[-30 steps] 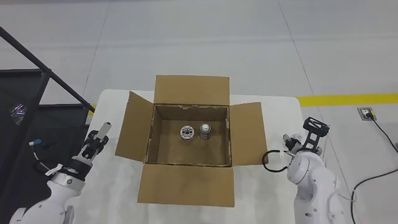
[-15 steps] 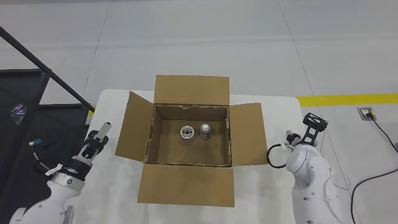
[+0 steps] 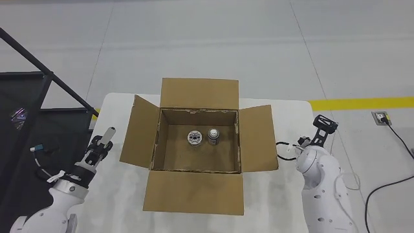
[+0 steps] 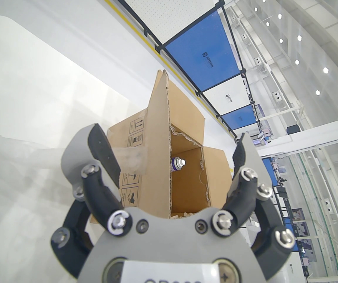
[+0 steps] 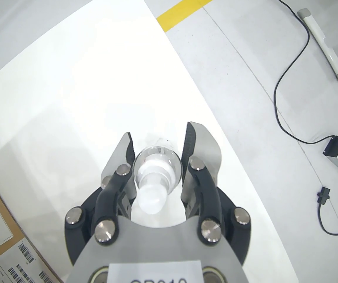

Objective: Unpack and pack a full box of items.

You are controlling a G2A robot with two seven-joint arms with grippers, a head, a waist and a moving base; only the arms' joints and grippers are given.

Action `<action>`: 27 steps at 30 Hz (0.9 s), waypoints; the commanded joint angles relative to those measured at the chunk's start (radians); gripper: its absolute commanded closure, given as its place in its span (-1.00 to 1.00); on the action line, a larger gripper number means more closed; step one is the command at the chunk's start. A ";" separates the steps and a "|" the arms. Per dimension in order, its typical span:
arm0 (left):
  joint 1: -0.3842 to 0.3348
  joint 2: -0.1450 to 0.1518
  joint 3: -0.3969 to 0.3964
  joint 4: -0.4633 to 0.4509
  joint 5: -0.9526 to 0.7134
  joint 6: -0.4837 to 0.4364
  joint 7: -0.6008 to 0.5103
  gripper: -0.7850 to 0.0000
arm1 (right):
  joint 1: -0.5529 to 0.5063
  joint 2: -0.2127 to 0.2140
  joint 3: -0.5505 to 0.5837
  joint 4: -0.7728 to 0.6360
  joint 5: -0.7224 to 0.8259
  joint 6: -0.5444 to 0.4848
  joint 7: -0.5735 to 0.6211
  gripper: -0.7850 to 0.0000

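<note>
Nearest me, my right tool (image 5: 159, 148) is clamped on a clear bottle (image 5: 157, 166). Its white cap points back at the wrist and its long axis runs straight down toward the worktop (image 5: 69, 75), close to the right edge. I cannot tell whether its base touches the surface. The cardboard box (image 3: 194, 194) lies to the left of that tool, with its right flap just beside it. I judge the coming move to be a set-down inside the box, and it depends on keeping the bottle upright and inboard of that edge. My left tool (image 4: 170, 145) sits by the worktop's left edge with its jaws spread and nothing in them, facing the box's left flap. Farther in, near the far wall of the box, a spray can (image 3: 213, 136) stands upright just beside a round-topped can (image 3: 195, 138). The round-topped can is the closer of the two to the left tool.
</note>
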 commanded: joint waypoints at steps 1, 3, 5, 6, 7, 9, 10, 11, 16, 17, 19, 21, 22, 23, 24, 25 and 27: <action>0.000 0.000 0.000 0.000 0.000 0.000 0.000 -1.00 | -0.003 0.001 0.002 -0.010 -0.004 0.005 0.000 1.00; 0.000 0.000 0.000 0.000 0.000 0.000 0.000 -1.00 | -0.015 0.002 0.000 -0.039 -0.005 0.011 -0.004 1.00; 0.000 0.000 0.000 0.000 0.000 0.000 0.000 -1.00 | -0.037 0.000 -0.009 -0.091 -0.007 0.022 -0.012 1.00; 0.000 0.000 0.000 0.000 0.000 0.000 0.000 -1.00 | -0.051 -0.001 -0.016 -0.127 -0.003 0.026 -0.018 1.00; 0.000 0.000 0.000 0.000 0.000 0.000 0.000 -1.00 | -0.067 -0.002 -0.021 -0.172 0.007 0.025 -0.026 1.00; 0.000 0.000 0.000 0.000 0.000 0.000 0.000 -1.00 | -0.111 -0.005 -0.041 -0.281 0.030 0.017 -0.050 1.00; 0.000 0.000 0.000 0.000 0.000 0.000 0.000 -1.00 | -0.136 -0.007 -0.058 -0.344 0.049 0.001 -0.066 1.00; 0.000 0.000 0.000 0.000 0.000 0.000 0.000 -1.00 | -0.164 -0.008 -0.071 -0.401 0.060 -0.017 -0.081 1.00; 0.000 0.000 0.000 0.000 0.000 0.000 0.000 -1.00 | -0.249 -0.010 -0.178 -0.638 0.018 -0.068 -0.125 1.00; 0.000 0.000 0.000 0.000 0.000 0.000 0.000 -1.00 | -0.260 -0.011 -0.203 -0.671 0.007 -0.079 -0.135 1.00; 0.000 0.000 0.000 0.000 0.000 0.000 0.000 -1.00 | -0.270 -0.011 -0.256 -0.717 -0.032 -0.099 -0.150 1.00; 0.000 0.000 0.000 0.000 0.000 0.000 0.000 -1.00 | -0.263 -0.012 -0.315 -0.743 -0.048 -0.141 -0.152 1.00; 0.000 0.000 0.000 0.000 0.000 0.000 0.000 -1.00 | -0.254 -0.012 -0.342 -0.744 -0.053 -0.172 -0.145 1.00; 0.000 0.000 0.000 0.000 0.000 0.000 0.000 -1.00 | -0.240 -0.012 -0.370 -0.737 -0.052 -0.211 -0.132 1.00; 0.000 0.000 0.000 0.000 0.000 0.000 0.000 -1.00 | -0.221 -0.012 -0.398 -0.722 -0.044 -0.264 -0.108 1.00; 0.000 0.000 0.000 0.000 0.000 0.000 0.000 -1.00 | -0.197 -0.012 -0.423 -0.702 -0.035 -0.319 -0.077 1.00; 0.000 0.000 0.000 0.000 0.000 0.000 0.000 -1.00 | -0.139 -0.010 -0.472 -0.645 -0.029 -0.455 -0.008 1.00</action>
